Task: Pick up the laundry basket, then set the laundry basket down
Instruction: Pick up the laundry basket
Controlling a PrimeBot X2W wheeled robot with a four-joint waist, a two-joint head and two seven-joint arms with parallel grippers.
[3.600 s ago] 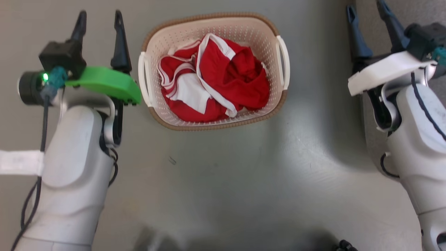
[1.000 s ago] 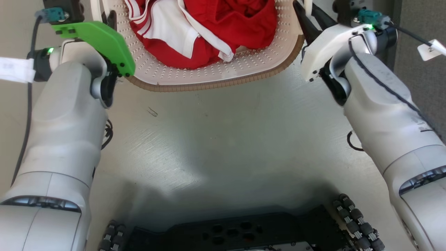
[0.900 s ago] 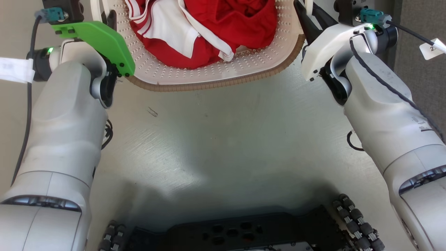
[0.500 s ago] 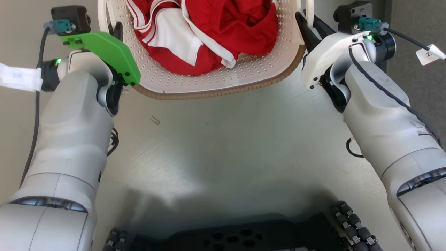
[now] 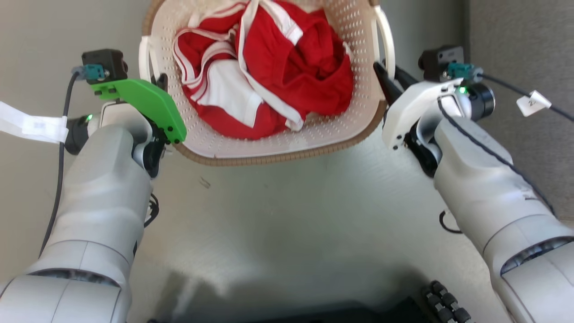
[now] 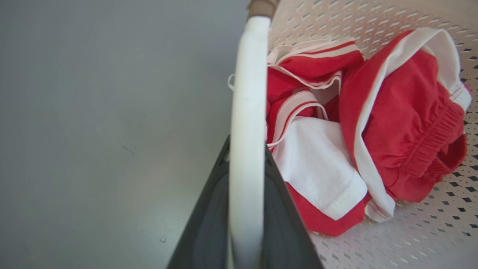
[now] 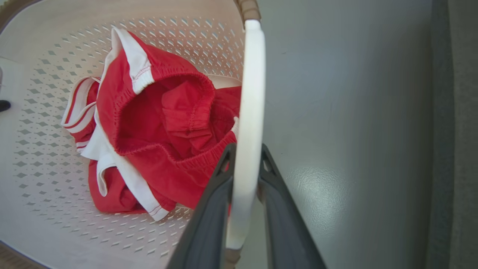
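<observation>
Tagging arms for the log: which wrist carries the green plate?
The left gripper, shut on the left handle of the laundry basket, carries the green plate; the right gripper has a white plate.

Left gripper (image 6: 247,149): the left handle (image 6: 248,93) lies right over the gap between my fingers, hiding my pads, and it runs off the bottom edge. Right gripper (image 7: 246,149): finger bases cut off below too. From the head, the laundry basket (image 5: 314,137) loses its far end past my fingertips. Tag (image 5: 531,102) by my right wrist, print too small to read.
</observation>
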